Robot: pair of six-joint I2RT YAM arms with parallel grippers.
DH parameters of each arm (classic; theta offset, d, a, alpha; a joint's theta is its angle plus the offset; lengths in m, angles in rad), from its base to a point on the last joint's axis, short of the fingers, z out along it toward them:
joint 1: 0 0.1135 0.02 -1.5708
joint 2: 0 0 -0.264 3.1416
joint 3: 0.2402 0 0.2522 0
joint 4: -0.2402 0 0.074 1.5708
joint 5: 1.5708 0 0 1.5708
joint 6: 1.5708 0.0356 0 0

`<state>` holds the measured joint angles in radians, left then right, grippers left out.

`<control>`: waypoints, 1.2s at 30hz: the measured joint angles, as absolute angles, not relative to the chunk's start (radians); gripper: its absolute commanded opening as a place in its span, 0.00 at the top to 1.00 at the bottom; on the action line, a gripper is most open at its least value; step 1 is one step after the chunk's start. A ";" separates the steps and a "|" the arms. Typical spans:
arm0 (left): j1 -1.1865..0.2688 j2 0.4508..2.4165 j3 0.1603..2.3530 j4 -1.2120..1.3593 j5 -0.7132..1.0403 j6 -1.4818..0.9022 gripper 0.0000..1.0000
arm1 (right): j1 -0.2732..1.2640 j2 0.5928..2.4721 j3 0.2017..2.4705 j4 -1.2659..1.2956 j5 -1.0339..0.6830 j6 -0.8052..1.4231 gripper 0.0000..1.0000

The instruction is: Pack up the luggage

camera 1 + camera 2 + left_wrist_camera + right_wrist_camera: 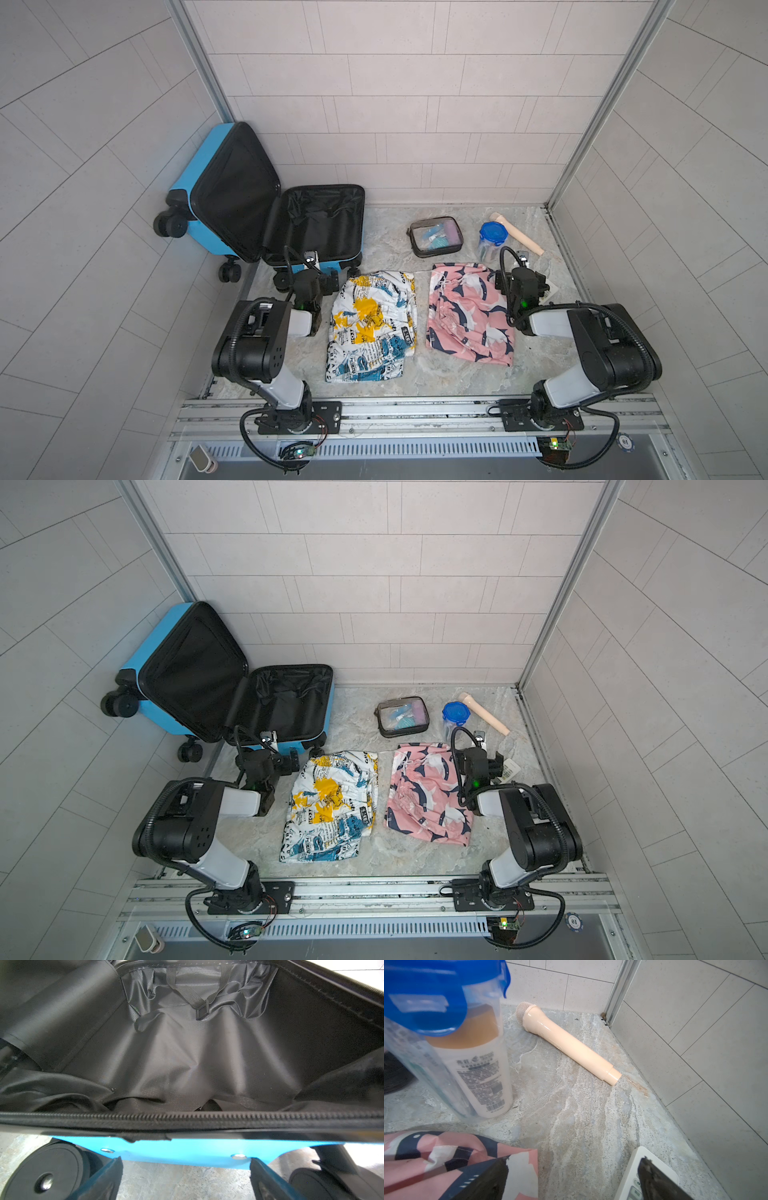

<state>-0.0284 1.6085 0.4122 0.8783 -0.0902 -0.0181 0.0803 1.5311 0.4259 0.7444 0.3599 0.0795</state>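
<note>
The luggage (208,237) (158,717), a bright-blue suitcase, lies open at the back left. Its lid leans on the wall and its black-lined lower half (187,1059) is empty. My left gripper (316,277) (185,1167) hovers open just in front of the wheeled end, between two black wheels (41,1176), holding nothing. My right gripper (524,277) (574,1160) is open low over the table. One of its fingers is above the edge of the pink shorts (469,311) (436,1159). The other is above a white remote (633,1169).
A white, yellow and blue printed garment (374,324) lies in the middle, beside the shorts. Behind them are a clear toiletry pouch (436,237), a blue-lidded clear container (492,241) (446,1043) holding bottles, and a beige microphone (517,235) (569,1043). Tiled walls enclose three sides.
</note>
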 measured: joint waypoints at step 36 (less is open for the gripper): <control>-0.118 1.097 0.630 0.195 -0.307 -0.185 0.00 | 0.063 1.074 0.485 0.349 0.453 0.355 0.01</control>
<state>-0.1181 1.0969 0.6304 0.1947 -0.3065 -0.1848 0.0631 1.0737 0.4847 0.3492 0.4534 0.3550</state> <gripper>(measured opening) 0.998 0.994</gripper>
